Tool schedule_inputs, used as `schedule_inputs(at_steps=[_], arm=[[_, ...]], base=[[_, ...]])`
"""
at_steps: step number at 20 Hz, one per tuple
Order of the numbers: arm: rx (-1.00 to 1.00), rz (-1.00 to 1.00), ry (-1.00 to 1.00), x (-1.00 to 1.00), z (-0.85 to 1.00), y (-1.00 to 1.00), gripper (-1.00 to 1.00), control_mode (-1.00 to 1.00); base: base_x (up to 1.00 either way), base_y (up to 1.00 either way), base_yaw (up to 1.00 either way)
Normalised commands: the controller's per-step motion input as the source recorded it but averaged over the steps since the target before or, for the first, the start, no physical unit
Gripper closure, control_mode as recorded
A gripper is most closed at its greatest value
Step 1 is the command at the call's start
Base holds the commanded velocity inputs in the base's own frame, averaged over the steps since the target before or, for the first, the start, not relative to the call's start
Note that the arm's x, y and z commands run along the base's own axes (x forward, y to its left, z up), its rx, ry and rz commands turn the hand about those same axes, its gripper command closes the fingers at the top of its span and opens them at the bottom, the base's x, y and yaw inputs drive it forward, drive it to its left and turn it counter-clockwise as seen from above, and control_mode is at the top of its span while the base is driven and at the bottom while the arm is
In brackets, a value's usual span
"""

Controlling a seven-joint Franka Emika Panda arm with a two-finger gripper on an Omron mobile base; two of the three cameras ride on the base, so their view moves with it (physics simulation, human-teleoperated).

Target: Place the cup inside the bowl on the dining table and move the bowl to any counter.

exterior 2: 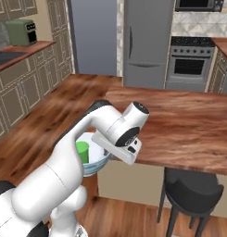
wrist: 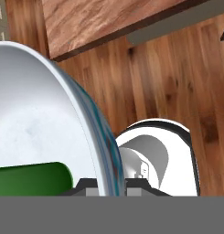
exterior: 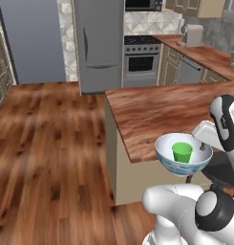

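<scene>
Large dining table (exterior: 152, 112) with reddish-brown wood-grain top and plain beige base, at three o'clock of the left base view, standing on a brown plank floor (exterior: 47, 158). Under its near edge, at five o'clock of the right base view, a dark stool (exterior 2: 191, 194), also on the floor. At one o'clock of the left base view, a wood-top counter (exterior: 209, 56) carrying a pale boxy appliance (exterior: 192, 34); at twelve, a grey fridge (exterior: 99, 45) and a steel stove (exterior: 141, 60) on the floor.

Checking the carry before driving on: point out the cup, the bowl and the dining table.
cup (exterior: 182, 151), left base view, its green side wall.
bowl (exterior: 175, 167), left base view, blue patterned outside.
dining table (exterior: 152, 107), left base view, bare wood top.
</scene>
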Motion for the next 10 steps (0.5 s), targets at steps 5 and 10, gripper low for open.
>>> schedule_inputs(at_steps=[5,10], arm=[[0.00,0.00,0.00,0.00,0.00,0.00,1.00,1.00],[0.00,0.00,0.00,0.00,0.00,0.00,1.00,1.00]], base=[[0.01,0.65,0.00],[0.03,0.64,0.00]])
